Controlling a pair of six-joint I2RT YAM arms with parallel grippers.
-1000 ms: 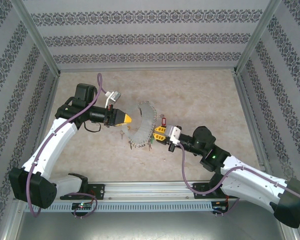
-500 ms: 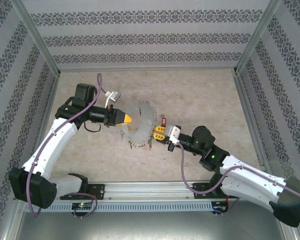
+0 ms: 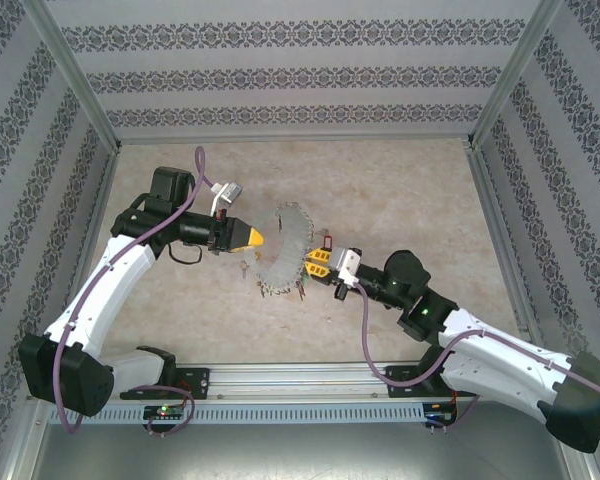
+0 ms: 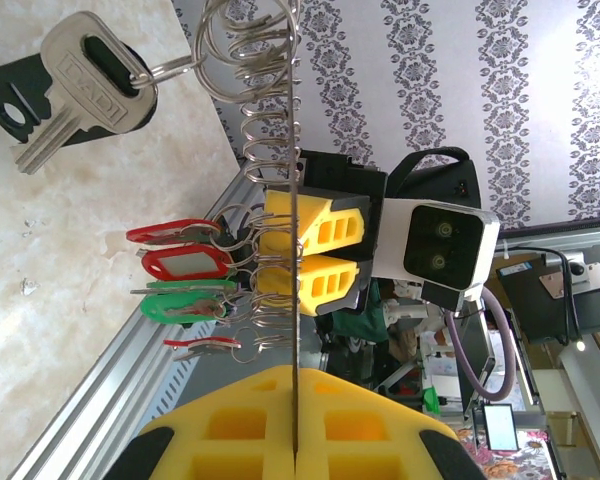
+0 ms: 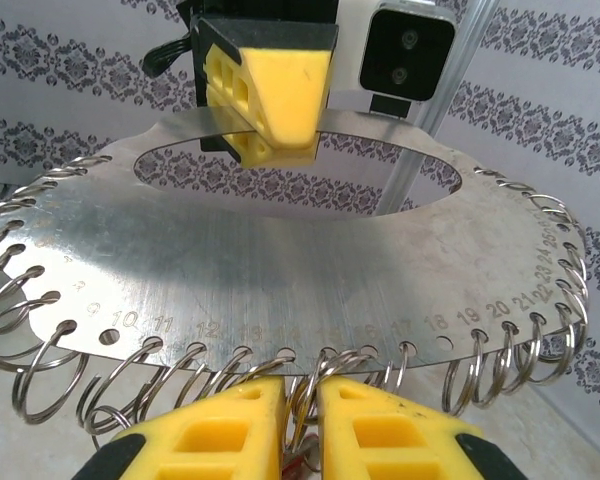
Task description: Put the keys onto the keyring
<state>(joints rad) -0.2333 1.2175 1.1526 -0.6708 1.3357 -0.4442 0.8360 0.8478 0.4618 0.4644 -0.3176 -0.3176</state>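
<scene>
While the left hand point(image 3: 254, 237) clamps the keyring point(image 3: 280, 262) by its rim above the tabletop point(image 3: 410, 190), probably to steady it, its split rings face the right hand point(image 3: 318, 266). That hand's fingers stand narrow around one ring, though I cannot tell whether they pinch it. Tagged keys point(image 4: 180, 265) dangle just beside.

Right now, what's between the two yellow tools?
The keyring: its flat metal plate stretches from the left tool, clamped on its inner edge, to the right tool at its outer rim. The right wrist view shows it best.
</scene>
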